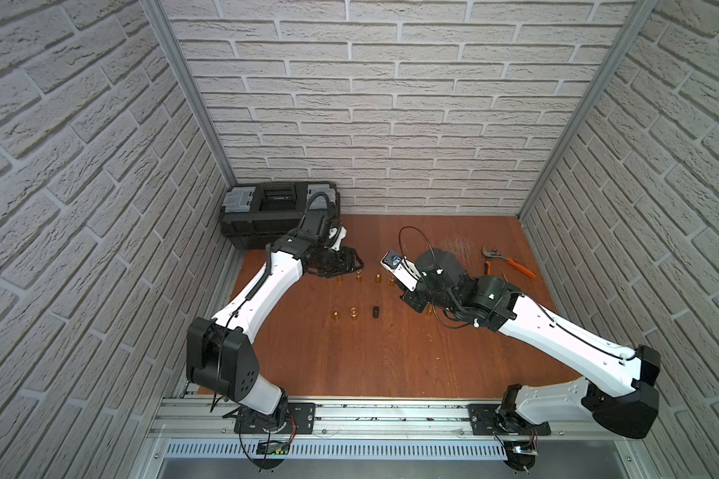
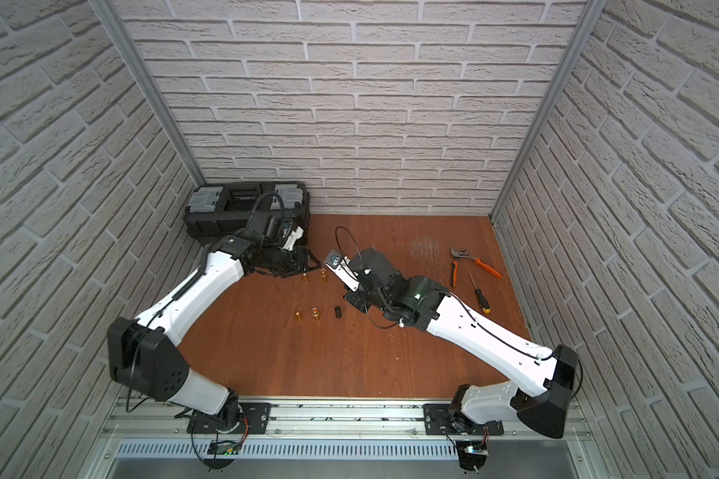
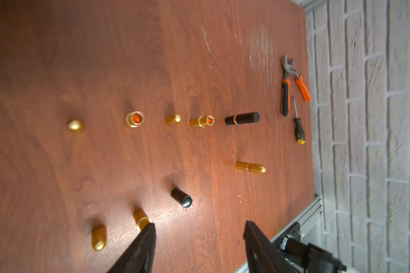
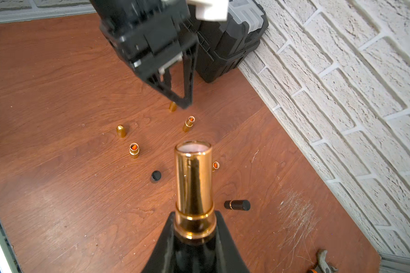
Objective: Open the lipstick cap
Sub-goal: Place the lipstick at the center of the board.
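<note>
The matte black plastic toolbox (image 1: pixel 266 215) sits at the far left of the scuffed wood-grain table (image 3: pixel 104 59). Next comes the left gripper (image 3: pixel 198 230), jaws about half apart and empty, hanging just beside a bullet-nosed gold cap (image 4: pixel 172 106). Across the middle stand more brushed-gold caps and open gold bases (image 3: pixel 135 119) showing orange sticks, so several look already opened. Among them is a hollow, matte black cap (image 3: pixel 181 197), a plain cylinder. Further right, the right gripper (image 4: pixel 194 222) is clamped around the base of the lipstick (image 4: pixel 193 179), held clear of the table. Its mirror-bright, coppery tube is bare, with a pale tip showing at the open end. For this piece the cap seems to be off, and the lipstick has yet to be passed to the left gripper. Which loose cap belongs to it I cannot tell. A black lipstick (image 3: pixel 242 118) with a gold band and a gold lipstick (image 3: pixel 250 166) look closed, so probably left to do. Rubber-handled pliers (image 3: pixel 285 94) and a screwdriver (image 3: pixel 298 127) lie at the far right.
</note>
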You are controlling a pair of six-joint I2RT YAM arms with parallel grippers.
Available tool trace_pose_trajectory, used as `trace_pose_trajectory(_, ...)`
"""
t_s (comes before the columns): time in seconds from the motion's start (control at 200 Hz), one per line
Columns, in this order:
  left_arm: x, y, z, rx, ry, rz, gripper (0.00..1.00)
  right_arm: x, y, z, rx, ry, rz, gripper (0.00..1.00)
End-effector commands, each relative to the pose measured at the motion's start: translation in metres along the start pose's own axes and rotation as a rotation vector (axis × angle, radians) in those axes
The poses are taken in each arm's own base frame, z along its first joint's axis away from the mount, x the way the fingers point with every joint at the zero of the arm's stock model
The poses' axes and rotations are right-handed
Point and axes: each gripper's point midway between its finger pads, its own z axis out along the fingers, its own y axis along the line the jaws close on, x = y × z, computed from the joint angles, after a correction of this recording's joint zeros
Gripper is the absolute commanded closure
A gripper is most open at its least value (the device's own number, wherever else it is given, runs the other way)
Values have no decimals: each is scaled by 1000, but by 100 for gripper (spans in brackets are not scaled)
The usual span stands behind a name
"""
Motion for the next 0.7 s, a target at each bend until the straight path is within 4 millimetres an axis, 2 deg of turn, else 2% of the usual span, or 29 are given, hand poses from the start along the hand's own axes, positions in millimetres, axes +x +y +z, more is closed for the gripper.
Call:
trace_pose_trajectory(0.0, 3, -29, -24, 235, 8, -65, 39, -19, 7, 16, -29, -56, 34, 95)
trace_pose_trajectory(0.13, 1, -42, -50, 342, -25, -78, 38, -28, 16, 32, -62, -68, 45, 95)
trace_pose_trajectory(0.275, 10, -57, -66, 404, -14, -60, 36, -35, 22, 49, -84, -59, 47, 95)
trace_pose_trajectory(0.565, 26, -63, -76, 428, 1, -45, 35, -46, 30, 63, -117, -64, 37, 95)
trace_pose_trajectory(0.695, 34, -59, -71, 401, 24, -46, 35, -50, 31, 63, -122, -74, 37, 95)
